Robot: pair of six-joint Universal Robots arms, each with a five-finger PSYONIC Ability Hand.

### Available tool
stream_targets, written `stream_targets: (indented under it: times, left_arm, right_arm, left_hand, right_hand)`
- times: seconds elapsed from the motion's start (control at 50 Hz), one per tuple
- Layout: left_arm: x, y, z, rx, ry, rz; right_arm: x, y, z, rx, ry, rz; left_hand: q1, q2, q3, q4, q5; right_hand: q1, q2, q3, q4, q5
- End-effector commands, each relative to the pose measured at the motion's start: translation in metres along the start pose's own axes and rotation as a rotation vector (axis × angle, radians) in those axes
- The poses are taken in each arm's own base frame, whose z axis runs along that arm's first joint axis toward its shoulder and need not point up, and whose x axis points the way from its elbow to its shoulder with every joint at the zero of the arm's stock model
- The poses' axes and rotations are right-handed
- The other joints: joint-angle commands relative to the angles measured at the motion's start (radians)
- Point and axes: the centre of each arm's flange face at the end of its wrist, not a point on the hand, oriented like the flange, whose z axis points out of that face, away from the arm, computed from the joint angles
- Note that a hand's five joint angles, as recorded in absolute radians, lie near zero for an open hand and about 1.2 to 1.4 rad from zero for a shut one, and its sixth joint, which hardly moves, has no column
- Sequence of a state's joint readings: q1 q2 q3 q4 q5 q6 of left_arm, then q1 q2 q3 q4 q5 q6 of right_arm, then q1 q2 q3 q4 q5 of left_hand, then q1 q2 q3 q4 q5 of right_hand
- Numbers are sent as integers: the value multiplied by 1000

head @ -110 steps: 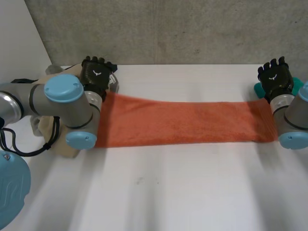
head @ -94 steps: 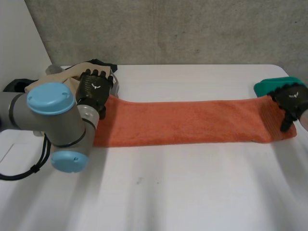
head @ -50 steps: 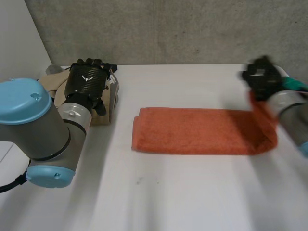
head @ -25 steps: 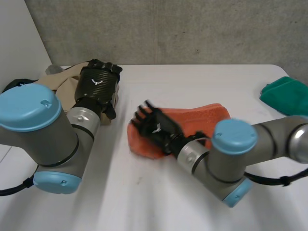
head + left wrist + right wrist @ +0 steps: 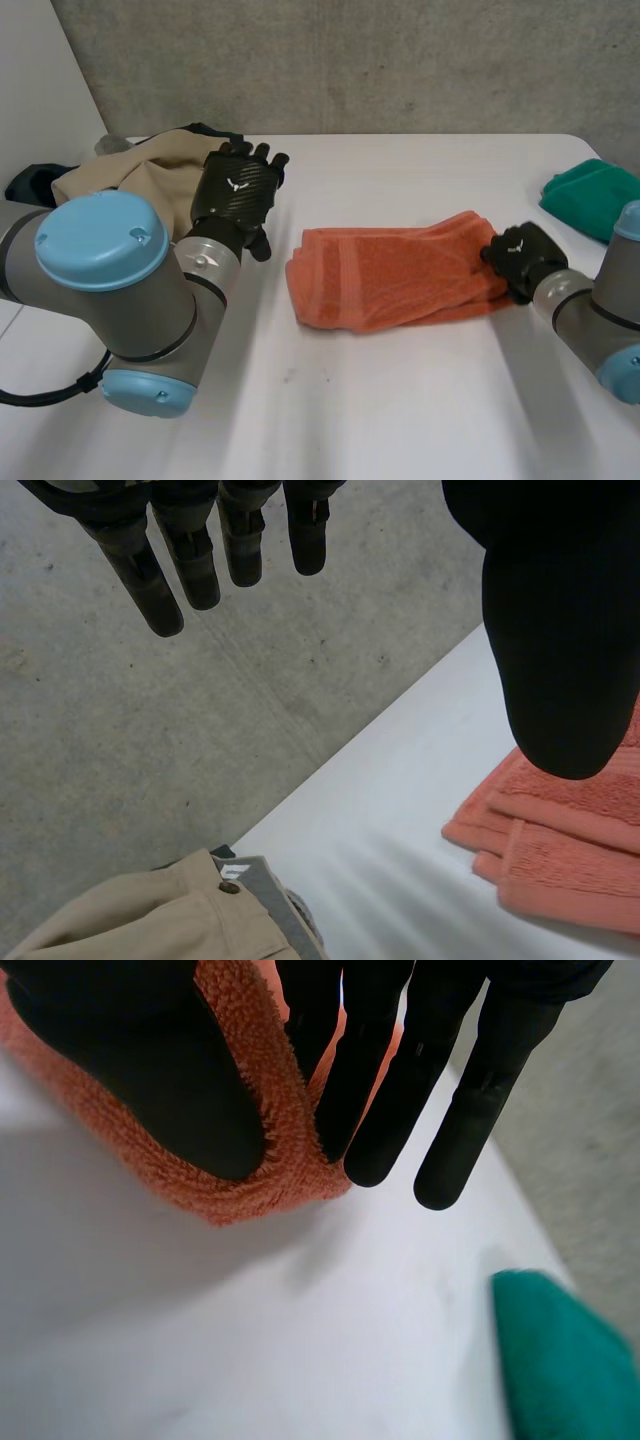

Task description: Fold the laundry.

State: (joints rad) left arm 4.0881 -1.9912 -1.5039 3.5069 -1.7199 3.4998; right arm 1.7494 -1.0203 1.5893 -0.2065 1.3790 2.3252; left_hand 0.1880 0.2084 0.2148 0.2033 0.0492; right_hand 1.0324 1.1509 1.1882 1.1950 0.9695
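Observation:
An orange towel (image 5: 395, 277) lies folded and rumpled in the middle of the white table (image 5: 380, 420). My right hand (image 5: 520, 258) is at the towel's right edge. In the right wrist view my right hand (image 5: 150, 1060) pinches the towel's edge (image 5: 250, 1195) between thumb and straight fingers. My left hand (image 5: 238, 190) hovers open just left of the towel, holding nothing. The left wrist view has my left hand (image 5: 160, 590) with straight fingers, and the towel's folded corner (image 5: 570, 850) lies beyond the thumb.
A pile of beige trousers and dark clothes (image 5: 120, 175) sits at the table's back left, also the beige trousers (image 5: 150, 920) in the left wrist view. A green cloth (image 5: 590, 195) lies at the back right, near my right hand (image 5: 560, 1360). A concrete wall stands behind.
The towel went from a long strip to a short rumpled fold. My right hand swept across to the left over it and has come back to its right edge. My left hand shifted slightly right.

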Motion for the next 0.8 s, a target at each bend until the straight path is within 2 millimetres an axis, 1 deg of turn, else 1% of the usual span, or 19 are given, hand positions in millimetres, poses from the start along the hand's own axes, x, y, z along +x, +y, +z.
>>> stream_targets:
  times: [0.02,0.08,0.1,0.16,0.18,0.24,0.28,0.3,0.32,0.38,0.4,0.46,0.48,0.54,0.56,0.64,0.7,0.78,0.8]
  left_arm:
    - [-6,-12,-4,26,-18,-5]
    - [-8,-15,-8,31,-23,-6]
    - [-9,-15,-9,31,-23,-6]
    - [-11,-13,-10,23,-26,-5]
    - [-11,-12,-10,20,-27,-6]
    - [-12,-10,-10,13,-29,-11]
    - [-11,-11,-9,15,-28,-22]
    - [-11,-11,-9,15,-28,-29]
    - [-11,-11,-8,17,-25,-35]
    - [-11,-17,-1,40,-30,-66]
    - [-12,-18,1,46,-31,-76]
    - [-6,-24,13,71,-22,-115]
    - [-4,-26,16,82,-19,-124]
    - [10,-34,23,110,13,-149]
    - [14,-35,24,116,26,-152]
    - [36,-39,34,153,105,-163]
    - [59,-36,42,163,173,-169]
    - [82,-16,55,118,209,-163]
    - [88,-4,59,81,217,-158]
  right_arm:
    - [-28,-91,-5,341,46,-73]
    - [-49,-118,-13,453,6,-73]
    - [-67,-129,-19,510,-48,-73]
    - [-103,-131,-23,556,-174,-75]
    - [-126,-127,-23,568,-253,-84]
    - [-150,-122,-23,574,-333,-89]
    - [-153,-119,-21,556,-341,-78]
    - [-151,-121,-22,552,-340,-68]
    - [-150,-123,-24,550,-339,-58]
    - [-134,-127,-22,529,-326,50]
    - [-113,-126,-16,507,-295,142]
    - [-73,-123,-9,482,-236,306]
    - [-48,-122,-9,473,-207,414]
    - [-20,-123,-16,466,-182,549]
    - [-5,-120,-18,446,-170,627]
    - [22,-101,-16,357,-130,722]
    - [30,-92,-15,308,-115,734]
    - [24,-83,-5,230,-149,746]
    - [22,-82,-4,219,-160,749]
  left_hand:
    - [-13,-34,-40,-29,-49]
    - [-13,-34,-40,-29,-49]
    - [-13,-34,-40,-29,-49]
    - [-13,-34,-40,-29,-49]
    - [-13,-34,-40,-29,-49]
    - [-13,-34,-40,-29,-49]
    - [-13,-34,-40,-29,-49]
    - [-13,-34,-40,-29,-49]
    - [-13,-34,-40,-29,-49]
    - [-13,-34,-40,-29,-49]
    - [-13,-34,-40,-29,-49]
    - [-13,-34,-40,-29,-49]
    - [-13,-34,-40,-29,-49]
    - [-13,-34,-40,-29,-49]
    - [-13,-34,-40,-29,-49]
    - [-13,-34,-40,-29,-49]
    - [-13,-33,-40,-28,-48]
    - [-13,-34,-40,-29,-49]
    - [-13,-34,-40,-29,-49]
  right_hand:
    - [364,245,208,201,252]
    - [364,245,208,201,252]
    - [364,245,208,201,252]
    - [364,245,208,201,252]
    - [364,245,208,201,252]
    - [364,245,208,201,252]
    - [-313,-432,-469,-476,-425]
    - [-557,-676,-713,-720,-669]
    - [-673,-792,-829,-836,-785]
    - [-768,-886,-924,-931,-880]
    - [-858,-976,-1014,-1020,-969]
    - [-858,-976,-1014,-1020,-969]
    - [-858,-976,-1014,-1020,-969]
    - [-858,-976,-1014,-1020,-969]
    - [-858,-976,-1014,-1020,-969]
    - [-858,-976,-1014,-1020,-969]
    - [-858,-976,-1014,-1020,-969]
    - [-858,-976,-1014,-1020,-969]
    - [-858,-976,-1014,-1020,-969]
